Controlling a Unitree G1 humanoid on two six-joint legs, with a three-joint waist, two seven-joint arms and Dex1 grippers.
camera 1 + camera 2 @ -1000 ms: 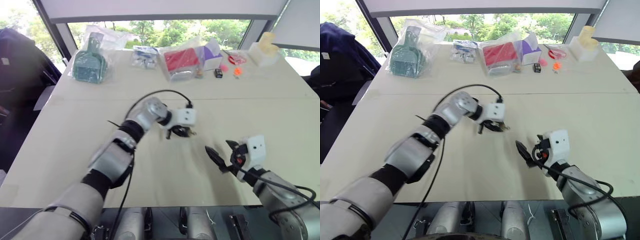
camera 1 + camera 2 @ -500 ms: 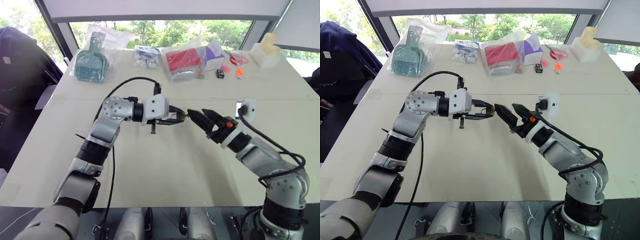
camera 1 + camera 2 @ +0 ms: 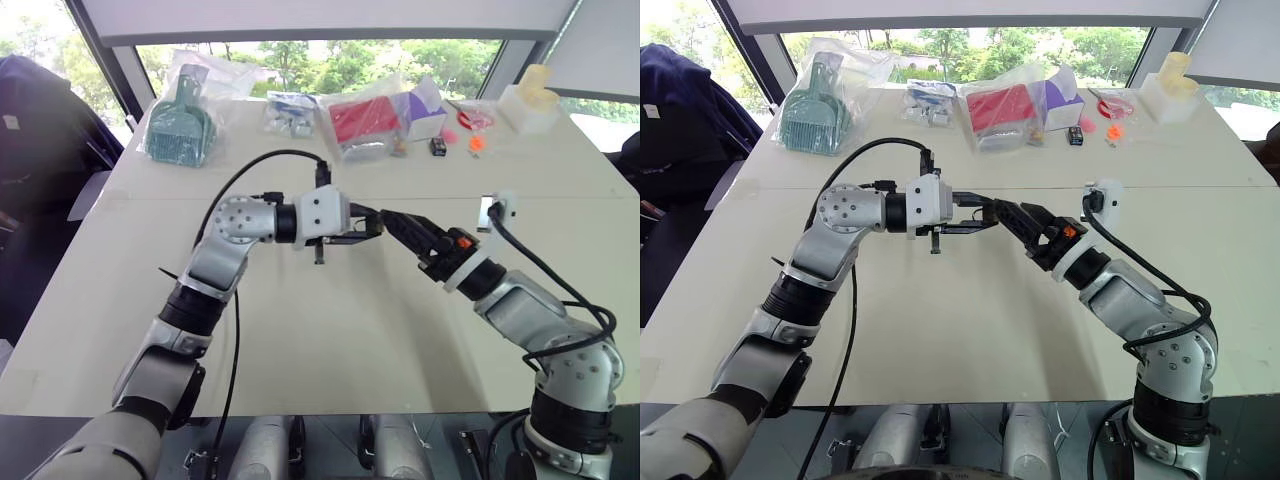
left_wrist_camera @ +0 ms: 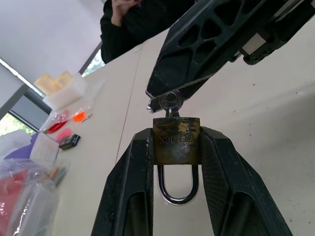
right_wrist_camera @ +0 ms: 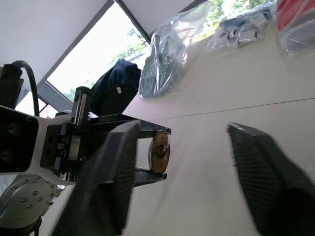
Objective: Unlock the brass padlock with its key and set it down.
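The brass padlock (image 4: pixel 176 140) is clamped between my left gripper's (image 4: pixel 176 135) fingers, held above the table (image 3: pixel 330 340), shackle (image 4: pixel 176 187) pointing back toward the wrist. The key (image 4: pixel 171 102) sticks out of its keyhole end, round silvery head outward. My right gripper (image 3: pixel 392 222) meets it nose to nose, tips around the key's head. In the right wrist view the padlock (image 5: pixel 158 151) sits close to one finger (image 5: pixel 118 167) while the other finger (image 5: pixel 256 167) stands well apart, so the jaws are still parted.
Along the table's far edge lie a bagged green scoop (image 3: pixel 180 128), a bagged red box (image 3: pixel 362 120), a purple box (image 3: pixel 425 112), a small black box (image 3: pixel 437 146) and a white container (image 3: pixel 530 100). A person in dark clothes (image 4: pixel 138 19) sits beyond the table.
Both arms rose from the table and came together in mid-air. Over the last half second the right gripper's spread jaws narrowed around the key's head.
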